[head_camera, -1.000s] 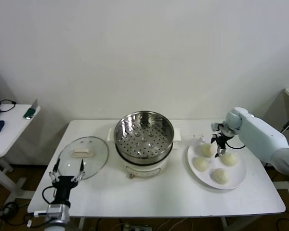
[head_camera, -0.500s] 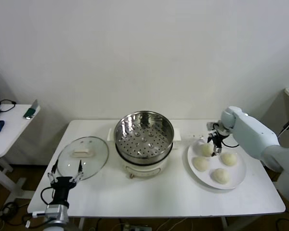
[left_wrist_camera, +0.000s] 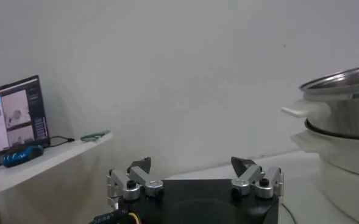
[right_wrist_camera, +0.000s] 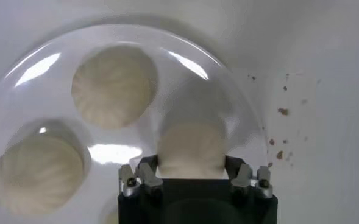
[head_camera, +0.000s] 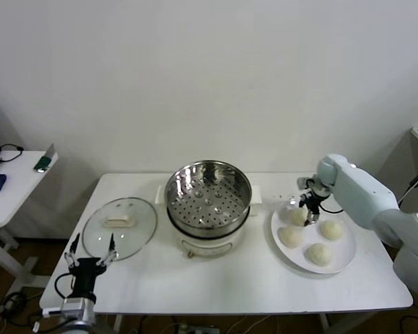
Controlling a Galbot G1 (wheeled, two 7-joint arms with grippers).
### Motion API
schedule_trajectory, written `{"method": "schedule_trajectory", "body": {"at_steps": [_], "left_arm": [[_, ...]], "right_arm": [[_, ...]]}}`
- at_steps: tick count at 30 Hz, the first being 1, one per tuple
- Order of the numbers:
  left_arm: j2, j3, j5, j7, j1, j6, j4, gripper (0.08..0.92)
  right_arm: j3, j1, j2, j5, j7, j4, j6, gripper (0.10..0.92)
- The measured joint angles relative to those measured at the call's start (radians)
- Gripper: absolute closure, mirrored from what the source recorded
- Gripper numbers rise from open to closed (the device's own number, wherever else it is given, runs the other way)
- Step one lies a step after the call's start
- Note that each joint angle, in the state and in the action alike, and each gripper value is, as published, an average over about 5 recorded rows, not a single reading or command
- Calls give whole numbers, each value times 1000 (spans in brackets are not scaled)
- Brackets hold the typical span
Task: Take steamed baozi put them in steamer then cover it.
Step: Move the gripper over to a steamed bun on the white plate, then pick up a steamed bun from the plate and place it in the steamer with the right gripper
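Our right tool is closing on one baozi on the white plate, right of the steamer; left tool hangs released at desk edge w/ no legible labels.

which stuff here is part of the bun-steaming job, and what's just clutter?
Job:
- baozi, three more beside it, on the white plate
- steamer, uncovered
- glass cover, flat on the table
- right gripper, closing on the baozi
- left gripper, open, idle

Lying about:
- side table with a phone
- laptop

four baozi, one steamer, one cover
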Motion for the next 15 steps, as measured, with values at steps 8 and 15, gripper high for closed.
{"method": "schedule_trajectory", "body": {"at_steps": [8, 15], "left_arm": [[0, -9, -9, 0, 13, 0, -8, 177], [1, -8, -11, 0, 17, 2, -18, 177]], "right_arm": [[-39, 41, -27, 21, -16, 49, 28, 338], [-189, 189, -56, 113, -27, 191, 77, 338]]}}
